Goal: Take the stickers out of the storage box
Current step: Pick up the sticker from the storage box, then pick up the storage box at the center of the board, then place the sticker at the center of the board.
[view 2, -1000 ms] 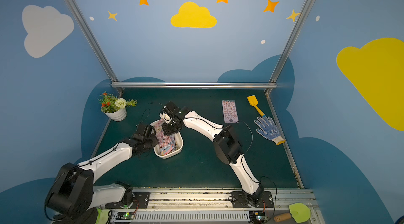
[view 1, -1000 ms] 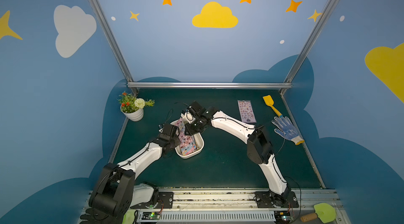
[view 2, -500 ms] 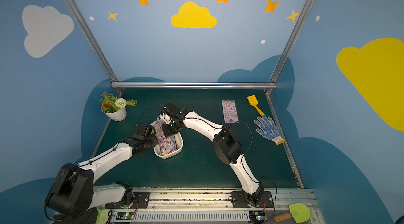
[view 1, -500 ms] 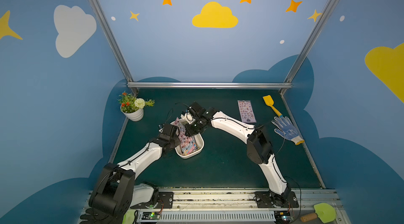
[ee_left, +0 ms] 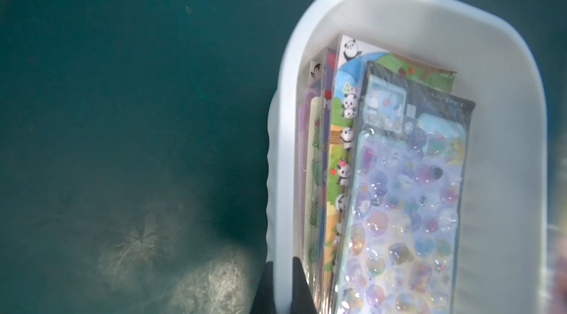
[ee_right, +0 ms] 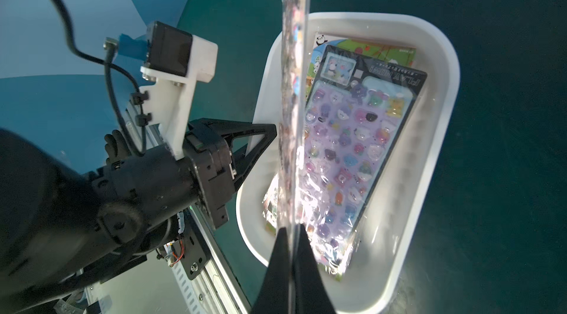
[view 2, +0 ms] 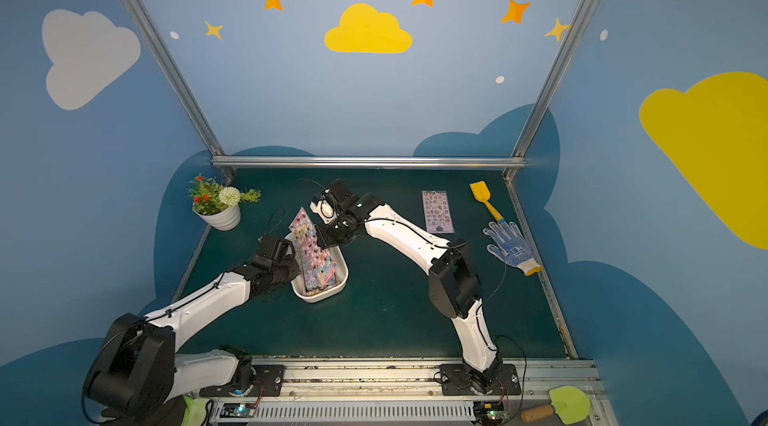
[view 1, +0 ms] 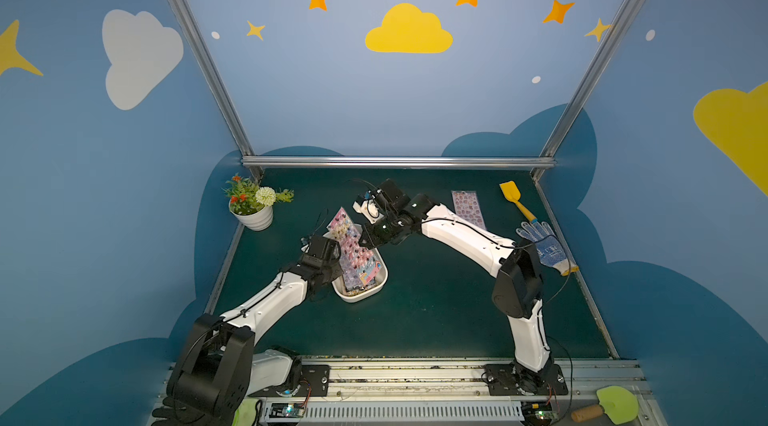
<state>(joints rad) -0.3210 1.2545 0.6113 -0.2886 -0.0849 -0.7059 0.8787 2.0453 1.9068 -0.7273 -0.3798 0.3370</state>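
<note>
Right gripper, jaws just pinched shut on the edge of a pink sticker sheet, tips it up out of the storage box, whose rim the left gripper clamps; remaining stickers lie inside, one loose sheet already on the table

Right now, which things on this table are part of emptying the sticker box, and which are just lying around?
Job: storage box, held at its rim by the left pincer; stickers inside; lifted sheet in the right pincer; loose sheet on the mat.
Lying about: flower pot; yellow shovel; dotted glove; green trowel.
</note>
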